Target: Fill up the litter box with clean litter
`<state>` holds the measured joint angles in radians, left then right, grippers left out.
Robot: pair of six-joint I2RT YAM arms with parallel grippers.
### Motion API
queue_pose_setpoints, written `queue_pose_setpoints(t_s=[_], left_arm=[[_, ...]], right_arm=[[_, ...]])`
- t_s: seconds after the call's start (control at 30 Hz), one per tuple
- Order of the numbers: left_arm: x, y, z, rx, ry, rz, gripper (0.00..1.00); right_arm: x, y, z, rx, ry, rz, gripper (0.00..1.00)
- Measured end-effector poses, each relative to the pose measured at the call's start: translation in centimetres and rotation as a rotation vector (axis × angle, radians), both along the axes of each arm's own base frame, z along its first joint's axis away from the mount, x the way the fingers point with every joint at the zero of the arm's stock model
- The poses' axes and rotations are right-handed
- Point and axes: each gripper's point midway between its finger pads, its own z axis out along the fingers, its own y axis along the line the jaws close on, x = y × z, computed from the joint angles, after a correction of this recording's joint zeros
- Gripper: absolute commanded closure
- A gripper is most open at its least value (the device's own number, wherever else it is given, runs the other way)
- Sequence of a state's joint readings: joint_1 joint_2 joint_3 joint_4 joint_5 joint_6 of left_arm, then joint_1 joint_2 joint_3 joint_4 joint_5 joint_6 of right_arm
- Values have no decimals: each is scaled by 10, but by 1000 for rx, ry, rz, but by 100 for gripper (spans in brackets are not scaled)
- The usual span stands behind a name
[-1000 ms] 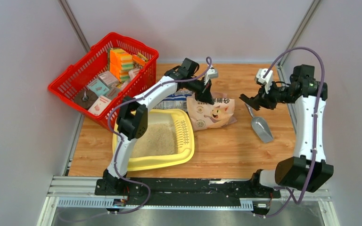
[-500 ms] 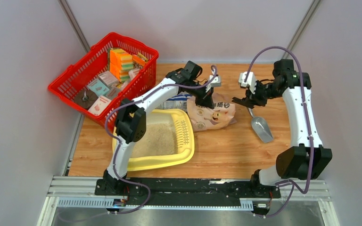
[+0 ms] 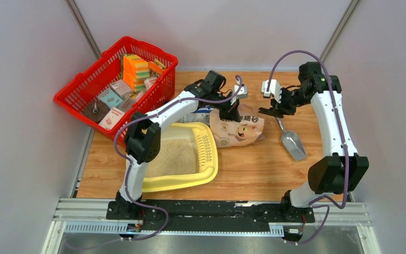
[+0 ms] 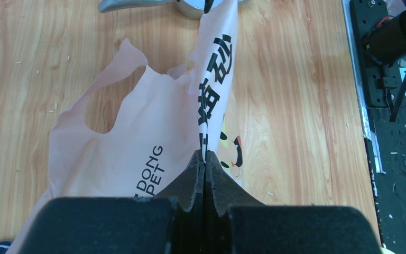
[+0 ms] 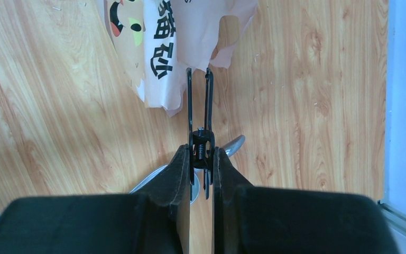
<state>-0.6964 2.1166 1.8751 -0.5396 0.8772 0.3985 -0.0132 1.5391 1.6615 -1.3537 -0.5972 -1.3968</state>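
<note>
Tightly together, left fingers point(image 4: 192, 179) on bag point(image 4: 132, 138)

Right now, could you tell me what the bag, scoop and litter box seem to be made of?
Bag: thin matte plastic film, seemingly, torn and creased. Scoop: metal, probably, grey with a sheen. Litter box: smooth pale-yellow plastic, likely, with moulded slots.
</note>
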Motion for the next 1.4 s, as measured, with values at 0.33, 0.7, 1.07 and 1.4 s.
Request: queue_pose_setpoints(t_s=[0.33,0.7,1.07,1.4], left_arm=[[2,-1,0,2,10,22,100],[3,-2,0,1,16,32,100],[3,-2,1,0,19,34,100],[5,-2,2,-3,29,44,100]], right_arm=[[-18,-1,-17,-12,50,-8,100],[-16,-2,-11,-6,47,-35,100],[-35,-2,-15,-4,66,-53,100],[-34,-3,-13,-3,68,-70,100]])
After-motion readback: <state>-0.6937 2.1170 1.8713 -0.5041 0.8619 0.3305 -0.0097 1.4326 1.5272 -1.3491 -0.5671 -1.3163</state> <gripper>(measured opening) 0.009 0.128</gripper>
